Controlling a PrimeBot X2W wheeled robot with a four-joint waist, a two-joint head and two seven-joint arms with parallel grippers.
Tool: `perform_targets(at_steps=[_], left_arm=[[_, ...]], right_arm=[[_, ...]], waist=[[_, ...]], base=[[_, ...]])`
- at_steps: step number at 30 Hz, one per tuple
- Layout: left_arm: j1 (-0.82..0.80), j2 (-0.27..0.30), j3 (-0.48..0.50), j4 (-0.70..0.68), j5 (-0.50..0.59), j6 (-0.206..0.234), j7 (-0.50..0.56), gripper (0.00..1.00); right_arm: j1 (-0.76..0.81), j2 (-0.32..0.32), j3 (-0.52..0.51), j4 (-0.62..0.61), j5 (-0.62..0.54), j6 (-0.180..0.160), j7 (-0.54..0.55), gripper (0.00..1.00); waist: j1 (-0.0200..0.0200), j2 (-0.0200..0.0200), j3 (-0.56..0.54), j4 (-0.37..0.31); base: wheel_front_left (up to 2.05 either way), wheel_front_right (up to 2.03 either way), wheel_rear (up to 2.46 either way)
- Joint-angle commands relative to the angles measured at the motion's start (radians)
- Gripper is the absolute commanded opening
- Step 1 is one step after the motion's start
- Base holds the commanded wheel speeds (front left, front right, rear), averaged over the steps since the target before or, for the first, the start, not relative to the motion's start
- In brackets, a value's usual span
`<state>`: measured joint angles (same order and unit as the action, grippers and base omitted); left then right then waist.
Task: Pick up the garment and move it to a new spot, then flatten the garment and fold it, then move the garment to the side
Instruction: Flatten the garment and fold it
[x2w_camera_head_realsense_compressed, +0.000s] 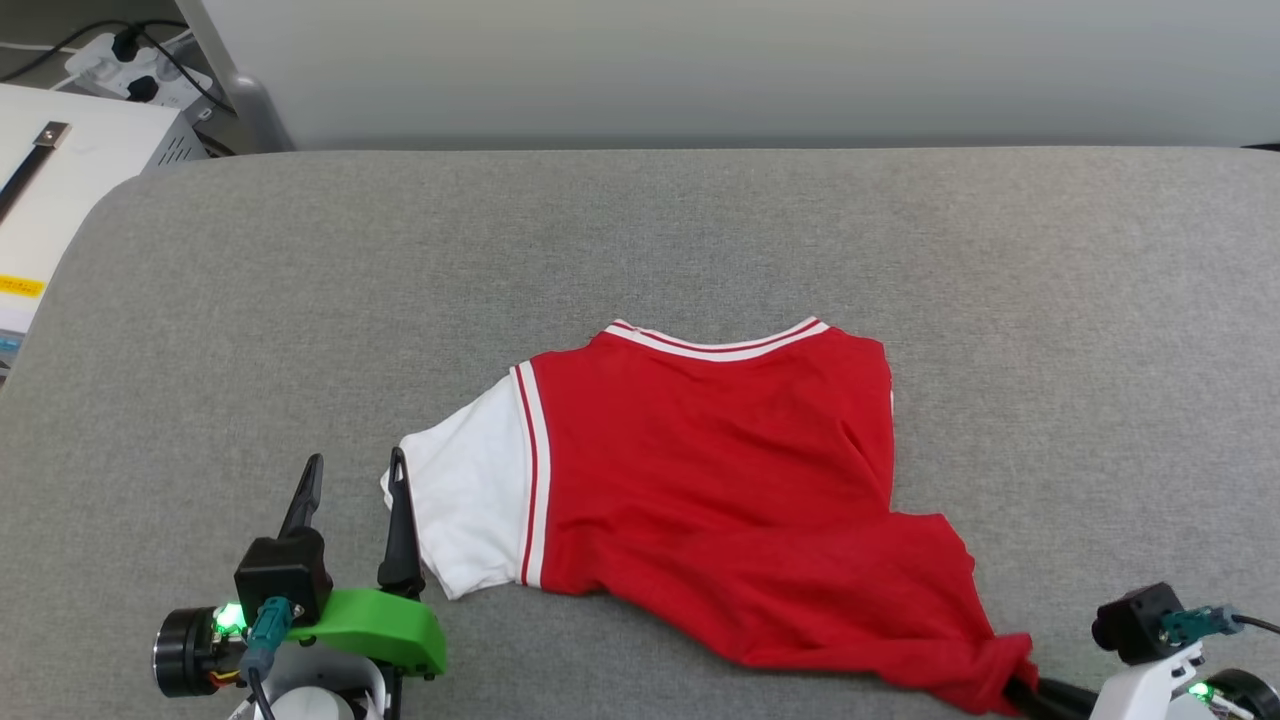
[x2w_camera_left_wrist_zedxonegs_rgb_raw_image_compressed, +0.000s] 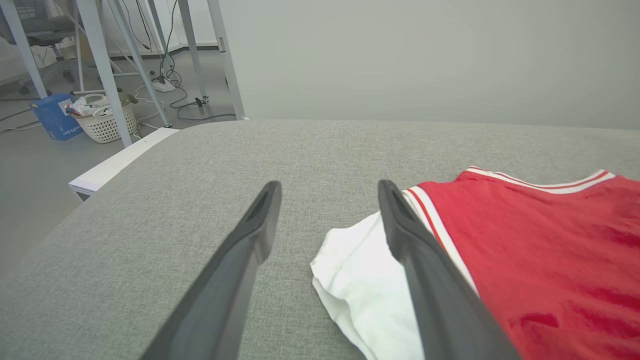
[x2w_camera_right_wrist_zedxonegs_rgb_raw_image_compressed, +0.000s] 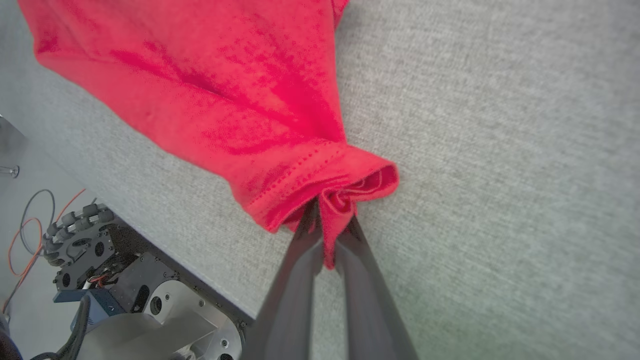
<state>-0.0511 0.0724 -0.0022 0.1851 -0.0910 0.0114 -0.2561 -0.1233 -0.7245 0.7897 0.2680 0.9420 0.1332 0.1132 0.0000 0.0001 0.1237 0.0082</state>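
Red jersey-style shirt with white sleeves (x2w_camera_head_realsense_compressed: 720, 470): probably soft, light, limp; best taken at hem corners. Right gripper (x2w_camera_right_wrist_zedxonegs_rgb_raw_image_compressed: 331, 222) clamped on bunched hem (x2w_camera_right_wrist_zedxonegs_rgb_raw_image_compressed: 320, 167), left gripper (x2w_camera_head_realsense_compressed: 357, 460) wide apart beside sleeve (x2w_camera_head_realsense_compressed: 470, 510).

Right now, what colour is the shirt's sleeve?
The sleeve is white, with red-and-white striped trim at the armhole. The head view shows it best.

You are looking at nothing legible here. The yellow label (x2w_camera_head_realsense_compressed: 20, 287) on the white unit (x2w_camera_head_realsense_compressed: 80, 170) at the far left is showing marks too small to read, and the blue box (x2w_camera_left_wrist_zedxonegs_rgb_raw_image_compressed: 54, 116) is carrying white lettering too blurred to make out.
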Motion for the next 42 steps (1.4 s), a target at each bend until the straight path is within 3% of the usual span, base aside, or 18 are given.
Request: perform_targets(at_steps=[1,6,12,18,23,30,36,42], left_arm=[[0.005,-0.003,0.005,0.003,0.01,-0.005,-0.006,1.0],[0.015,-0.004,0.008,0.004,0.018,-0.007,-0.006,1.0],[0.016,-0.007,0.005,-0.005,0.026,-0.007,-0.006,1.0],[-0.004,-0.01,-0.006,-0.019,0.032,-0.005,-0.006,1.0],[-0.029,-0.012,-0.019,-0.024,0.036,-0.01,-0.006,1.0],[-0.074,-0.016,-0.035,-0.035,0.035,-0.011,-0.006,1.0],[-0.12,-0.019,-0.058,-0.037,0.027,-0.007,-0.006,1.0],[-0.162,-0.021,-0.08,-0.029,0.017,-0.002,-0.006,1.0]], right_arm=[[0.01,0.015,-0.027,0.015,-0.016,-0.002,-0.019,1.0],[-0.002,-0.005,-0.162,-0.038,-0.072,-0.002,-0.085,1.0],[-0.014,-0.016,-0.355,-0.186,-0.108,-0.002,-0.103,1.0],[-0.111,-0.012,-0.456,-0.284,-0.114,-0.002,0.037,1.0],[-0.236,-0.035,-0.403,-0.28,-0.099,-0.002,0.263,1.0],[-0.423,0.018,-0.3,-0.207,-0.025,-0.002,0.518,1.0],[-0.565,0.096,-0.215,-0.052,-0.047,-0.002,0.589,1.0],[-0.639,0.169,-0.115,0.141,-0.092,-0.002,0.564,1.0]], waist=[[0.0,-0.0001,-0.008,-0.005],[0.0,-0.0001,-0.027,-0.015],[0.0,-0.0001,-0.029,-0.02],[0.0,-0.0001,0.003,-0.007],[0.0,-0.0001,0.038,0.018],[0.0,-0.0001,0.105,0.059],[0.0,-0.0001,0.177,0.098],[0.0,-0.0001,0.229,0.131]], base=[[0.0,0.0,0.0],[0.0,0.0,0.0],[0.0,0.0,0.0],[0.0,0.0,0.0],[0.0,0.0,0.0],[0.0,0.0,0.0],[0.0,0.0,0.0],[0.0,0.0,0.0]])
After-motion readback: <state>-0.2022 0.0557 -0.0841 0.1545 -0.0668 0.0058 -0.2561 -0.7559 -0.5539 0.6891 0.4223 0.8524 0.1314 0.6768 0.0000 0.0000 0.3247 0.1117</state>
